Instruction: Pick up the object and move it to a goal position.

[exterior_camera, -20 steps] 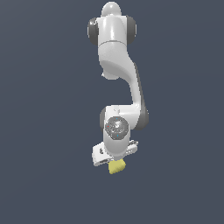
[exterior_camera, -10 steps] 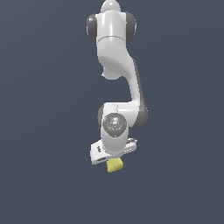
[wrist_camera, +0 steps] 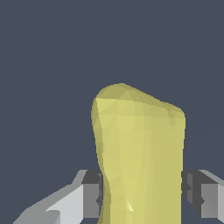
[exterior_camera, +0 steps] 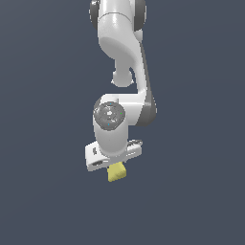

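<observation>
In the exterior view, the white arm [exterior_camera: 119, 62] reaches down, and the yellow block [exterior_camera: 116, 172] pokes out just below its gripper [exterior_camera: 115, 165]. In the wrist view, the block [wrist_camera: 140, 153] fills the centre, with the gripper's [wrist_camera: 142, 194] two fingers [wrist_camera: 89, 194] clamped against its sides.

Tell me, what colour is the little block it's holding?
Plain yellow block, no pattern; the wrist view shows it best.
</observation>
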Action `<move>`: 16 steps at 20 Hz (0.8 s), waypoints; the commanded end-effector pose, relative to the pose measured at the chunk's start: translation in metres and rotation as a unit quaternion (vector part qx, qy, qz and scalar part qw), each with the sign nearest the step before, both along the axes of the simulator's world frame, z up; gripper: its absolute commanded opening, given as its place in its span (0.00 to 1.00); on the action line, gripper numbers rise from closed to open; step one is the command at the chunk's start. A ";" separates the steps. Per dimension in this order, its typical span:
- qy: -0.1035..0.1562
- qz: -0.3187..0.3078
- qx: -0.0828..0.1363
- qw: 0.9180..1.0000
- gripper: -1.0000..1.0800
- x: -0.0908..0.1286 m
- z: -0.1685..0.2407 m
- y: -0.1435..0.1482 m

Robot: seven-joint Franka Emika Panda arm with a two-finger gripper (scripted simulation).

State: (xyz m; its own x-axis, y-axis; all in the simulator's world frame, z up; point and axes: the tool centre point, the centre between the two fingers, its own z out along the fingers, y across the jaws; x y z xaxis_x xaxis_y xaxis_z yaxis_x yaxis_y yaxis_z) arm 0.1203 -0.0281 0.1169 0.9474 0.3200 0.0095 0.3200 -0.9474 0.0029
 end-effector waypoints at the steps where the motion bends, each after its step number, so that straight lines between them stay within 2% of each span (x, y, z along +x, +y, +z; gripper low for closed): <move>1: 0.000 0.000 0.000 1.000 0.00 -0.004 0.025 -0.013; 16: 0.002 0.000 0.000 1.000 0.00 -0.029 0.171 -0.091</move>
